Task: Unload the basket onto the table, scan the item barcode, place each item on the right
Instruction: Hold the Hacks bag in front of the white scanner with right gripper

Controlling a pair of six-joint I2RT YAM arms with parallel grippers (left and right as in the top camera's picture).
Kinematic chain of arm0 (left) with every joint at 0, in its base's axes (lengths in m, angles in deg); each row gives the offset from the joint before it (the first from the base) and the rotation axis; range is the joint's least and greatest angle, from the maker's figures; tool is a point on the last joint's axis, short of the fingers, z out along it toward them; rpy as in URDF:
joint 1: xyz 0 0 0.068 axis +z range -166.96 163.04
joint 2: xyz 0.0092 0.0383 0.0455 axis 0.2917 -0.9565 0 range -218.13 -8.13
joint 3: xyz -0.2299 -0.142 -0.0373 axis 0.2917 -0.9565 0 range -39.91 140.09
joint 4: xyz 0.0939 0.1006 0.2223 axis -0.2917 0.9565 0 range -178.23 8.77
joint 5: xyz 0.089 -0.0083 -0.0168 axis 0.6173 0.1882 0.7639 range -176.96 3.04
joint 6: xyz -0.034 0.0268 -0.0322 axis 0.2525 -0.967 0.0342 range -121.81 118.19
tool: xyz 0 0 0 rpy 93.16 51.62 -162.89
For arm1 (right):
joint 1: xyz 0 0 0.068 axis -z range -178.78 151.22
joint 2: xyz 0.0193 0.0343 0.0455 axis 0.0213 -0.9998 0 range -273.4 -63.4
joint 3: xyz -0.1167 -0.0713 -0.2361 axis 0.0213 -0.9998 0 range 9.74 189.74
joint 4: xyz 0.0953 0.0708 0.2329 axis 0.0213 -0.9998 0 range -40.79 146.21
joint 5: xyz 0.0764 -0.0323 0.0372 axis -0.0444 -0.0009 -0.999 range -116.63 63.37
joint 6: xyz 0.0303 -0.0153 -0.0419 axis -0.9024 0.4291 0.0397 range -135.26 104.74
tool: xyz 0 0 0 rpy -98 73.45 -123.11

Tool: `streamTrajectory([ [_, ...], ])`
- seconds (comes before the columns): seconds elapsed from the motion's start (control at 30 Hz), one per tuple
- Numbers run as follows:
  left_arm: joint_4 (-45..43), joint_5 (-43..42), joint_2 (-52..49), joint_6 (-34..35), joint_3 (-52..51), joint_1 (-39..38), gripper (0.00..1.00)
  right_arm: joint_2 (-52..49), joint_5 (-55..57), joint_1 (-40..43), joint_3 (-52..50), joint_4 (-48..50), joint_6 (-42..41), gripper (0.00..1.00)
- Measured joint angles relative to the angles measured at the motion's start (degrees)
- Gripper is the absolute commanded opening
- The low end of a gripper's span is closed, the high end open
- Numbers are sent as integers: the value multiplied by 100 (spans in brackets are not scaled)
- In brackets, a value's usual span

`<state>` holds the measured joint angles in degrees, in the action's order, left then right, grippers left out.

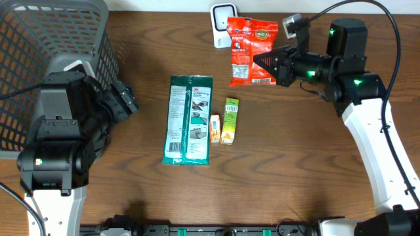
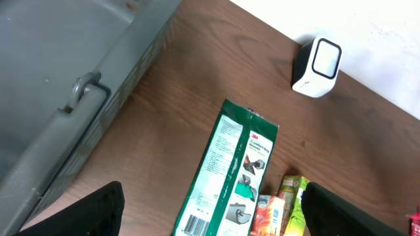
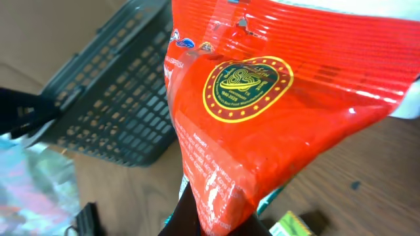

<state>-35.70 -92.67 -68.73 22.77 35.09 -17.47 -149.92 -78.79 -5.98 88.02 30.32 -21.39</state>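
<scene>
Grips the right side of a glossy red foil snack pouch (image 1: 252,46) in the right gripper (image 1: 257,64), jaws pressed together on the foil, and holds it lifted just beside a small white box-shaped barcode scanner (image 1: 223,26) at the far edge. Fills most of the right wrist view with that pouch, its round gold-and-green emblem facing the lens. Hangs the left gripper (image 1: 126,101) spread wide and holding nothing, close to a grey plastic mesh basket (image 1: 59,39), with dark fingers (image 2: 98,211) showing at both lower corners of the left wrist view. Bears, on the dark brown wooden table (image 1: 295,164), a flat green printed packet (image 1: 188,120) lying lengthwise at centre, with a small orange carton (image 1: 214,128) and a yellow-green carton (image 1: 230,120) side by side just right of it.
</scene>
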Motion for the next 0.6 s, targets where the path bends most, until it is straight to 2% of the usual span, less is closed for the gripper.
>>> streamTrajectory([
  [0.23,0,0,0,-2,0,0,87,0,-280,0,0,-98,-4,1],
  [0.4,-520,-2,-4,2,4,0,87,0,-328,0,0,-330,-26,1],
  [0.6,-509,-22,-4,2,4,0,87,0,-673,0,0,-356,-42,1],
])
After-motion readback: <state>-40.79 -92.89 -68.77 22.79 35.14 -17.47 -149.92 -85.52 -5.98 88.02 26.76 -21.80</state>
